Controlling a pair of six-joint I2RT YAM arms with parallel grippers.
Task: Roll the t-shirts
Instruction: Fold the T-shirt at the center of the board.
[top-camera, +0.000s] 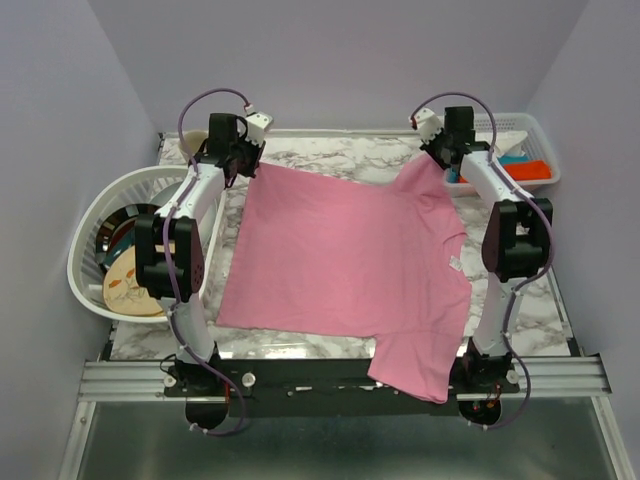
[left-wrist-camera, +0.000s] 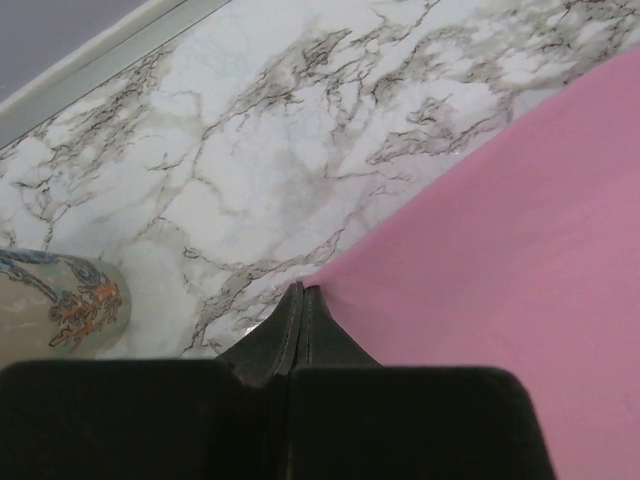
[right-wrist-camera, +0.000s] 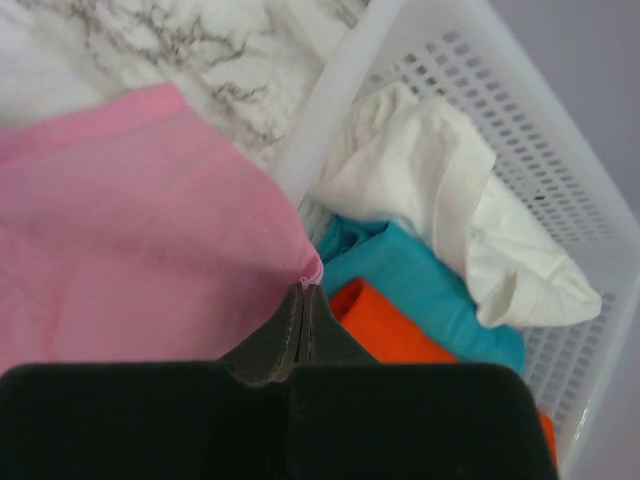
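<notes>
Pink t-shirt (top-camera: 350, 260) spread flat on marble table (top-camera: 340, 155), far corners pinched.
Both jaws pressed together: left gripper (left-wrist-camera: 303, 292) on the 11 o'clock corner, right gripper (right-wrist-camera: 305, 292) on the 1 o'clock hem, by a white basket (right-wrist-camera: 560, 200).

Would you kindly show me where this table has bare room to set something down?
Bare marble: the far edge behind the shirt, the near-left strip below its hem, and the right side. The shirt fills the middle.

left gripper (left-wrist-camera: 302, 292) closed, arm stretched forward | right gripper (right-wrist-camera: 303, 290) closed, apparently raised
</notes>
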